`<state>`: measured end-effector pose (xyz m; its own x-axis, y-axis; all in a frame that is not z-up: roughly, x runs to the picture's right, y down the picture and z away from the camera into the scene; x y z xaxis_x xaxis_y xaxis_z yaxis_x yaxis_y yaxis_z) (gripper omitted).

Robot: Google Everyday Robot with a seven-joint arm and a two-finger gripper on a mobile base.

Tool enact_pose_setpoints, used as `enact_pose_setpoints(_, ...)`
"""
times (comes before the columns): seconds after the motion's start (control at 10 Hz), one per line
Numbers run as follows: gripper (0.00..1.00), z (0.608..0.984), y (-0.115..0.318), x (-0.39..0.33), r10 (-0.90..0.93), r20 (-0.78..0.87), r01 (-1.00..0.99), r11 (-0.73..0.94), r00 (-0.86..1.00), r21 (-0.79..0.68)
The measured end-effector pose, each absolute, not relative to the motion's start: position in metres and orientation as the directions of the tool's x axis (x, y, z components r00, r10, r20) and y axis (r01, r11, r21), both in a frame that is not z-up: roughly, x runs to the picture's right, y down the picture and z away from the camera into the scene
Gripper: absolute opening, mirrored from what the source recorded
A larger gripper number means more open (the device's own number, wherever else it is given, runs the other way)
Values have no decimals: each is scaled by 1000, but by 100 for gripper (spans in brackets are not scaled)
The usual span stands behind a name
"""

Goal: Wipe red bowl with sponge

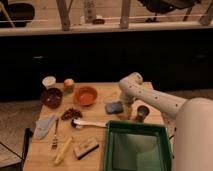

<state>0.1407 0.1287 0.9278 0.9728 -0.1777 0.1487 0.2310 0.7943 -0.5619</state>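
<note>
The red bowl [85, 95], orange-red and empty, stands on the wooden table [100, 157] left of centre. The blue-grey sponge [114, 107] lies flat on the table to the bowl's right, apart from it. My white arm comes in from the right, bends at an elbow [131, 83] and points down. My gripper [125, 110] hangs just right of the sponge, close to the table top. Whether it touches the sponge cannot be told.
A dark maroon bowl [51, 97], a white cup [48, 81] and an orange fruit [69, 84] stand at the back left. A dark cup [143, 113] is right of the gripper. A green bin [136, 148] fills the front right. A brush [87, 123], a tan block [86, 148], a banana [62, 150], a fork [55, 138] and a cloth [44, 125] lie in front.
</note>
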Motion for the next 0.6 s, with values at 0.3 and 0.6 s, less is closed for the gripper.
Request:
enact_pose_setpoints(0.3, 80, 928, 128, 142, -171, 143, 223, 796, 975, -563)
enact_pose_setpoints(0.6, 80, 928, 128, 141, -172, 142, 223, 795, 975, -564)
